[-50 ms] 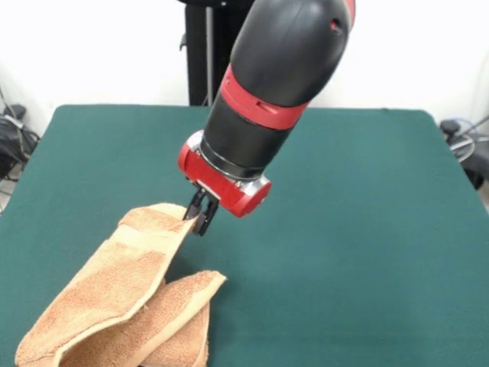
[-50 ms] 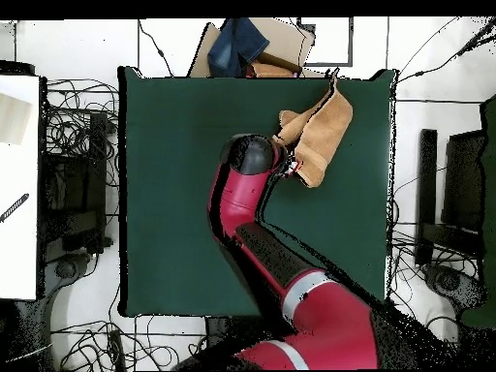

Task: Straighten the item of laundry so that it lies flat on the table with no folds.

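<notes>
- The towel (image 1: pixel 126 294) lies at the near edge of the bench (image 1: pixel 359 252) in the front view, left of centre. It is bunched in two thick folds, one layer lapped over the other, so it is far from flat.
- One corner of it, with the paler hem, rises off the cloth surface to the end effector (image 1: pixel 202 215). The dark fingertips are pressed together on that corner, pinching it. I judge the corner is held up so that the folded layers can be drawn apart and spread out.
- The red and black arm (image 1: pixel 263 99) slants down over the middle of the bench to reach it; the green surface behind is bare.
- In the overhead view the towel (image 2: pixel 320 136) sits close to one corner of the bench (image 2: pixel 174 194), leaving much room for spreading toward the centre.
- No brand, label or readable writing shows on the towel or the arm.
</notes>
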Robot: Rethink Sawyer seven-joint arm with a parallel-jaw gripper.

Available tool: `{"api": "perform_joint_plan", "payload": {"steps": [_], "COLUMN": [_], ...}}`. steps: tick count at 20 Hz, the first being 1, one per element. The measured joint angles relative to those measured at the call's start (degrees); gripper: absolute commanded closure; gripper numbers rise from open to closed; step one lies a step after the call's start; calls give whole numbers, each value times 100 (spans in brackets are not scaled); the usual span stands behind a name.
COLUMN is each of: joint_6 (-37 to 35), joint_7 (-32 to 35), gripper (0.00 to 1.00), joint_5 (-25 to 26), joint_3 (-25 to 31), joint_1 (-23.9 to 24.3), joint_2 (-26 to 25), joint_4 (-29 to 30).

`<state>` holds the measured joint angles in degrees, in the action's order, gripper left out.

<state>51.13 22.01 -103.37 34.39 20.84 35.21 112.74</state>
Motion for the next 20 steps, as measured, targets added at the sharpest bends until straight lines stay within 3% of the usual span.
{"api": "perform_joint_plan", "payload": {"steps": [14, 20], "joint_6": [1, 1], "joint_7": [567, 775], "gripper": [100, 100], "joint_5": [-356, -729], "joint_3": [14, 73], "joint_1": [-283, -320], "joint_2": [57, 172], "joint_4": [2, -15]}}
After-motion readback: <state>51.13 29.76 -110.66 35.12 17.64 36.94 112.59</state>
